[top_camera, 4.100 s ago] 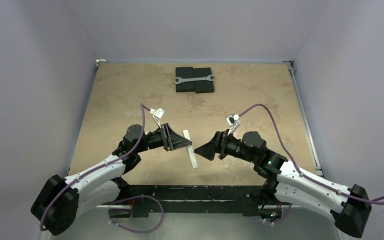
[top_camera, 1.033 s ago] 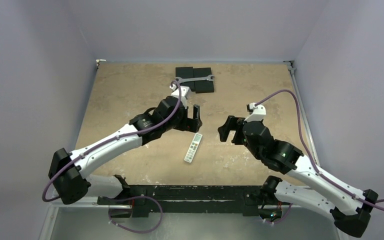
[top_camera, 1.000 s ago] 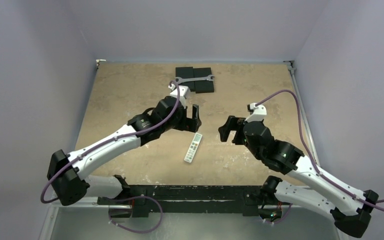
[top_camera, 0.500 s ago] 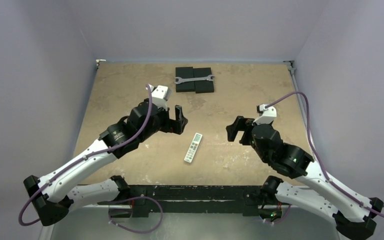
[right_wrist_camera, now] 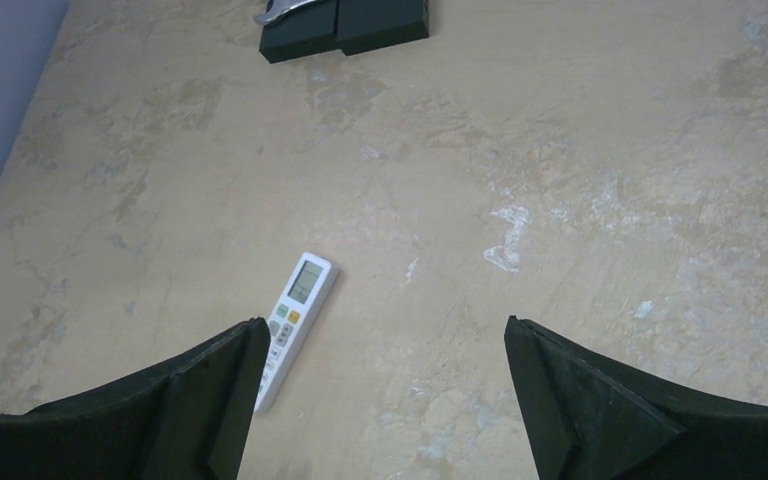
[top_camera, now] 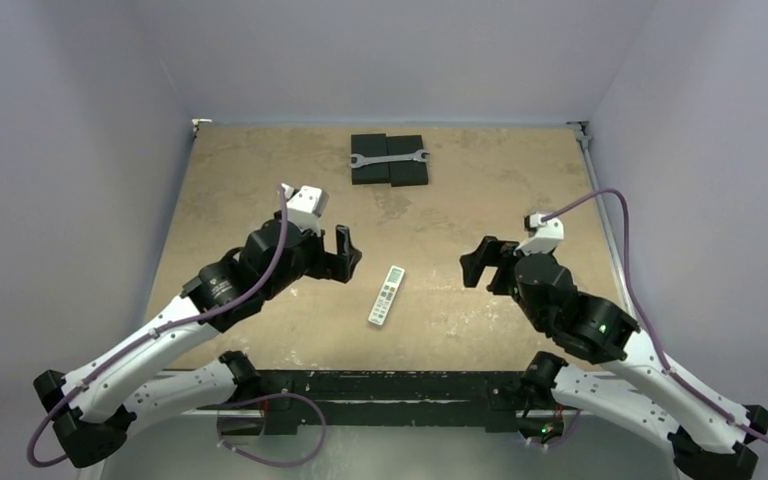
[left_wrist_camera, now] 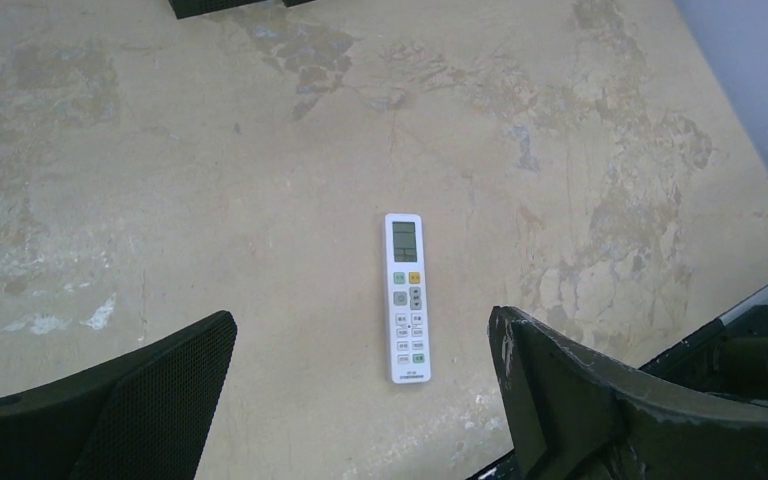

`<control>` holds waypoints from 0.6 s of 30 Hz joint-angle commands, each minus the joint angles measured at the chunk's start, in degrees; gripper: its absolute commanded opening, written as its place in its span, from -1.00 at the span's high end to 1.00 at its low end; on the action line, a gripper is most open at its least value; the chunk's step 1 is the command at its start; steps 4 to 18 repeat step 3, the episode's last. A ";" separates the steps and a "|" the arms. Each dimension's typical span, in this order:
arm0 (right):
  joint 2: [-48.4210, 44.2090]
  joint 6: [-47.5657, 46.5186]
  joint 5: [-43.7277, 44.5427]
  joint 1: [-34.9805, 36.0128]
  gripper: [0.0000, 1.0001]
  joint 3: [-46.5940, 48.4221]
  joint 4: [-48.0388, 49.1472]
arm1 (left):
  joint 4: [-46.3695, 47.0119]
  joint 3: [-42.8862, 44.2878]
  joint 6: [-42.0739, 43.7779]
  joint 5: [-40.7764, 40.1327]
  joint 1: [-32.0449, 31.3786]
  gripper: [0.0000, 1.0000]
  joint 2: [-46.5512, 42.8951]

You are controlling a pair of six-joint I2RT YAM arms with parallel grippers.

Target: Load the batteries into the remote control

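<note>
Buttons up at lower centre of the overhead frame, the remote control (top_camera: 386,295) lies between the left gripper (top_camera: 348,255) and right gripper (top_camera: 478,265), both spread wide and holding nothing; a shallow pinch could skid the slim, flat handset across the table (top_camera: 260,180).

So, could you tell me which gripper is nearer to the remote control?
Left. The left gripper is open just up-left of the remote control in the top view; the right gripper, also open, sits farther off to its right.
</note>
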 commanded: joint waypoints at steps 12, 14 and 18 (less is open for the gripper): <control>1.17 1.31 -1.12 -0.14 -0.98 0.65 -1.32 | 0.46 -0.27 -0.68 0.38 -0.05 -0.98 -1.17; 1.17 1.31 -1.12 -0.14 -0.98 0.65 -1.32 | 0.46 -0.27 -0.68 0.38 -0.05 -0.98 -1.17; 1.17 1.31 -1.12 -0.14 -0.98 0.65 -1.32 | 0.46 -0.27 -0.68 0.38 -0.05 -0.98 -1.17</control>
